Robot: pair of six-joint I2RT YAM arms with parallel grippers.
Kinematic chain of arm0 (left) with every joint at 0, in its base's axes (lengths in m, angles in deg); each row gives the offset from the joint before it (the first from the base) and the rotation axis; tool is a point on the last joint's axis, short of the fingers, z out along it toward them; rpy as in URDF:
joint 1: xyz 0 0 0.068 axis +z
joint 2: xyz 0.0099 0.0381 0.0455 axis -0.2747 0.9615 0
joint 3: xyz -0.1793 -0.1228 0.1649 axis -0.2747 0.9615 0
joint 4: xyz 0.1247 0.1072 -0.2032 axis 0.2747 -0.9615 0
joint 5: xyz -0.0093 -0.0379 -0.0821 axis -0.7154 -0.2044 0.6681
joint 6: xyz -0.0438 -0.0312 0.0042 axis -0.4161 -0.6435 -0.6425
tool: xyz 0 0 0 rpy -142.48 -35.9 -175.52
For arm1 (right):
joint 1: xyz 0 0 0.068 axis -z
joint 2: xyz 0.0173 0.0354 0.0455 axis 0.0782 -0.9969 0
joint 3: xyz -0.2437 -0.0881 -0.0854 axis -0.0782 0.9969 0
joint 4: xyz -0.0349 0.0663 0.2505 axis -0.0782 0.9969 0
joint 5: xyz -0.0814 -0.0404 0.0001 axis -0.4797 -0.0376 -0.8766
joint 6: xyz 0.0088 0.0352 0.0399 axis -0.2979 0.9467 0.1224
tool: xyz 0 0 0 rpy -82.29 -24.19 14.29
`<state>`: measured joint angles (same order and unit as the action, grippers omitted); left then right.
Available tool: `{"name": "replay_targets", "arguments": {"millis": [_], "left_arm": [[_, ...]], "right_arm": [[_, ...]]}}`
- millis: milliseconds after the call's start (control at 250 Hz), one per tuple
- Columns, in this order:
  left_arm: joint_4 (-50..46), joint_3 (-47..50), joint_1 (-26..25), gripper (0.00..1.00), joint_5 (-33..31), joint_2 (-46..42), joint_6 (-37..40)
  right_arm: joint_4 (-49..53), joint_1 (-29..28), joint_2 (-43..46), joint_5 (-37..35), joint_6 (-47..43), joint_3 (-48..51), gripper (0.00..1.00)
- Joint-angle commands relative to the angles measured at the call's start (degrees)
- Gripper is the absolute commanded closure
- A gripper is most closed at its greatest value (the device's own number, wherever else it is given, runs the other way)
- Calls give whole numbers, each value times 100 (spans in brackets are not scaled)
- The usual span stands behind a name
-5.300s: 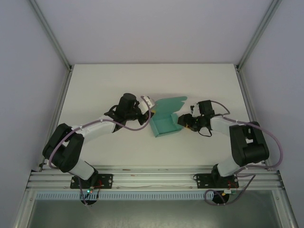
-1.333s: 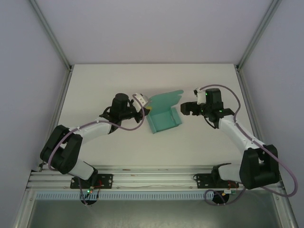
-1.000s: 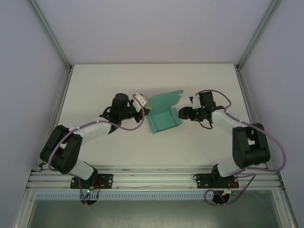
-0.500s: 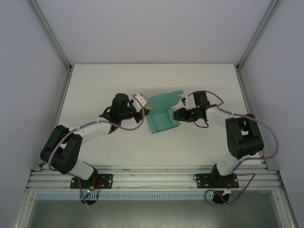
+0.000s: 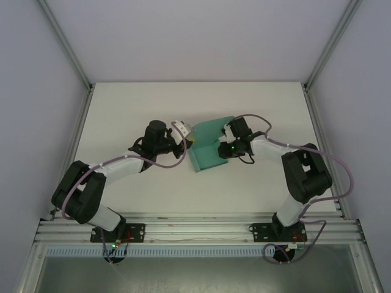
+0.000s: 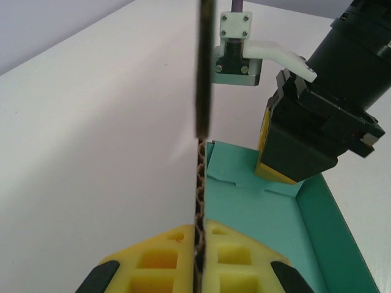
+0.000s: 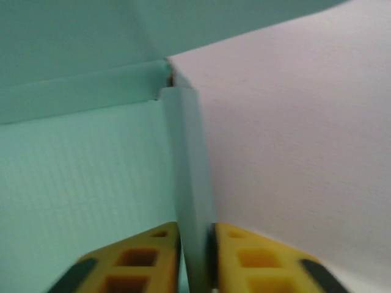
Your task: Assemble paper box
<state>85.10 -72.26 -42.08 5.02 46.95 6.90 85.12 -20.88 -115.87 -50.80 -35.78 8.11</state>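
While the left jaws clamp one paper box point(image 5: 206, 159) wall, the right jaws are closing on another.

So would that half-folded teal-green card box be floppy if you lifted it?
Probably light and bendy: the teal-green thin card box shows a thin wall pinched edge-on in the left gripper. Its raised flap likely flexes when pushed.

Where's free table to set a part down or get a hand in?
Bare table along the far strip, between the paper box and the back wall. Also the near strip between the box and the front rail. Crowded: the middle, where the left end effector and right end effector work on the box.
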Motion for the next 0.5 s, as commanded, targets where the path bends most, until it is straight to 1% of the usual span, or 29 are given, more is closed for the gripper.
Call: {"name": "replay_targets", "arguments": {"millis": [0, 52, 108, 184, 288, 336, 392, 496], "left_arm": [[39, -248, -70, 100, 66, -52, 22], [10, -265, -79, 100, 72, -70, 22], [42, -250, -81, 100, 77, -100, 6], [174, -192, -94, 100, 28, -145, -71], [306, -130, -103, 100, -121, -249, -195], [294, -142, -107, 100, -194, -302, -211], [262, -146, -105, 100, -244, -371, -224], [227, -163, -109, 100, -292, -487, -243]], "right_arm": [[474, -208, -147, -1240, 174, -210, 84], [585, -247, -207, -1580, 231, -290, 83], [725, -287, -327, -1844, 285, -379, 81], [939, -432, -557, -2181, 346, -563, 81], [1322, -805, -839, -3123, 459, -832, 83], [1490, -950, -915, -3619, 583, -925, 87], [1682, -1090, -977, -4279, 845, -1021, 88], [2120, -1271, -1129, -5169, 1162, -1213, 89]]}}
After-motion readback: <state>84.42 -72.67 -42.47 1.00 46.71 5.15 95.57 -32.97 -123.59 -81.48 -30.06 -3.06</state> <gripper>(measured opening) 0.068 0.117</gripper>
